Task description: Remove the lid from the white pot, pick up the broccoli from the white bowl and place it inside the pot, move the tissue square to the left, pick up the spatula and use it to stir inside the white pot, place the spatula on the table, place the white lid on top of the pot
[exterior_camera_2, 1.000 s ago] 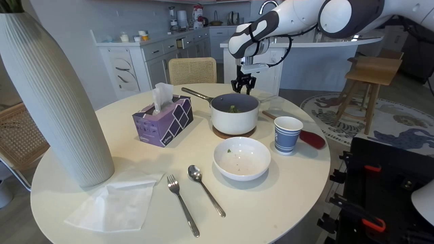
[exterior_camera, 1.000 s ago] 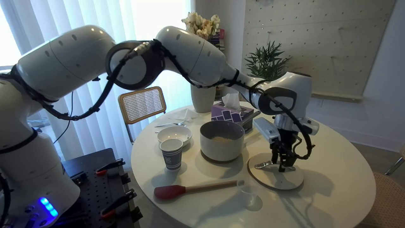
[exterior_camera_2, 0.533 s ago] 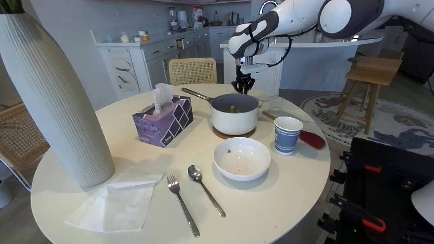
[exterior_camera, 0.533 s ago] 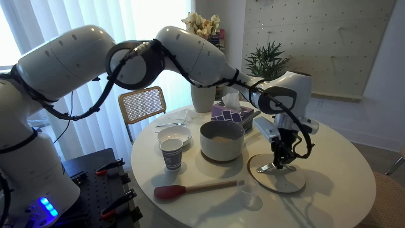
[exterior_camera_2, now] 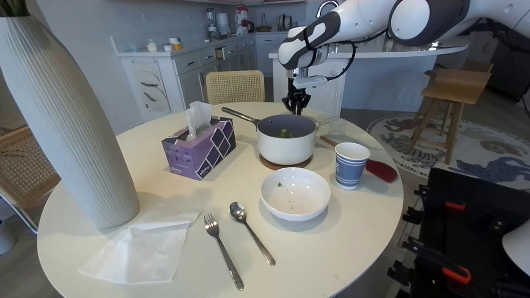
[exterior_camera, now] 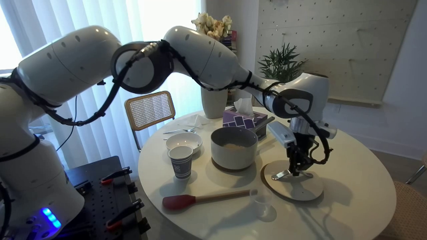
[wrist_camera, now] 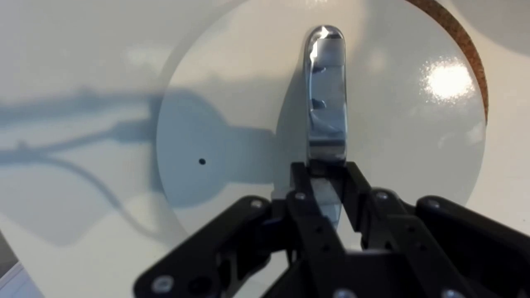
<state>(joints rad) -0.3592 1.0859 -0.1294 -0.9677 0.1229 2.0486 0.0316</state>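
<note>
- Jaws drawn together since a second ago, when they stood apart astride the metal handle (wrist_camera: 327, 95); the lid (exterior_camera: 297, 188) has shifted slightly over the cork disc (wrist_camera: 464, 42) beneath it, baring more of the disc's edge in an exterior view.
- State of the jaws: clamped on the lid's handle, the black fingertips (wrist_camera: 357, 182) pressing from both sides near the middle of its arch, as the wrist view shows.
- Position of the lid: handle uppermost, near the white pot (exterior_camera_2: 286, 148), overlapping the cork disc; whether its underside touches the disc cannot be told.
- White pot, in both exterior views: upright with the lid off, seated on a round brown mat (exterior_camera_2: 270, 163); its long handle (exterior_camera_2: 240, 115) extends from the rim.
- Broccoli (exterior_camera_2: 285, 133): a green piece visible within the pot, its lower part hidden by the pot's wall.
- White bowl (exterior_camera_2: 302, 194): upright on the worktop (exterior_camera_2: 343, 242) near the pot, a small green scrap (exterior_camera_2: 280, 184) on its inner surface.
- Spatula (exterior_camera: 208, 198): lying flat on the worktop, dark red head near the patterned cup (exterior_camera: 182, 166), wooden handle pointing to a clear cup (exterior_camera: 262, 204); contact between the two cannot be judged.
- Fork (exterior_camera_2: 225, 251) and spoon (exterior_camera_2: 253, 236): side by side on the worktop near the bowl.
- Tall vase (exterior_camera_2: 76, 136): upright, bearing pale flowers (exterior_camera: 210, 23).
</note>
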